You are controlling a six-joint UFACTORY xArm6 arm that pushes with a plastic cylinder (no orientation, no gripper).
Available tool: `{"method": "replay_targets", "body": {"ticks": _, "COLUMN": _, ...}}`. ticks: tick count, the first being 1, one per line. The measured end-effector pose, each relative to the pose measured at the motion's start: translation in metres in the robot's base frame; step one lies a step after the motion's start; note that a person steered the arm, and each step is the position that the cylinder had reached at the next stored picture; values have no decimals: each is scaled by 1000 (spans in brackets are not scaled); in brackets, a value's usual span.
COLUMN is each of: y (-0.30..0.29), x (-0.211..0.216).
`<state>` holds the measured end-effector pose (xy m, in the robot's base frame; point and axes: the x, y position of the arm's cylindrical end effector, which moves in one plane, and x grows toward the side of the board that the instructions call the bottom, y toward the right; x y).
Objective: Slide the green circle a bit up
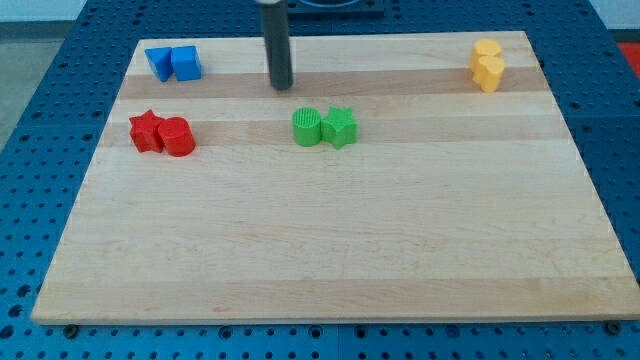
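Observation:
The green circle (307, 127) lies on the wooden board (330, 240) a little above its middle. A green star (340, 127) touches it on the view's right. My tip (282, 86) rests on the board above the green circle and slightly to its left, a short gap apart. The dark rod rises from the tip to the view's top edge.
Two blue blocks (173, 63) sit side by side at the top left. A red star (147, 131) and a red cylinder (179, 137) touch at the left. Two yellow blocks (487, 65) sit together at the top right. Blue perforated table surrounds the board.

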<state>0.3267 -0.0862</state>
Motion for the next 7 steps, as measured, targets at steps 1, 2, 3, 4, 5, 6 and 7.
{"method": "replay_targets", "body": {"ticks": 1, "y": -11, "x": 22}}
{"method": "replay_targets", "body": {"ticks": 2, "y": -11, "x": 50}}
{"method": "replay_targets", "body": {"ticks": 3, "y": -11, "x": 64}}
{"method": "replay_targets", "body": {"ticks": 4, "y": -11, "x": 114}}
{"method": "replay_targets", "body": {"ticks": 5, "y": 4, "x": 140}}
{"method": "replay_targets", "body": {"ticks": 6, "y": 50, "x": 124}}
{"method": "replay_targets", "body": {"ticks": 7, "y": 50, "x": 124}}
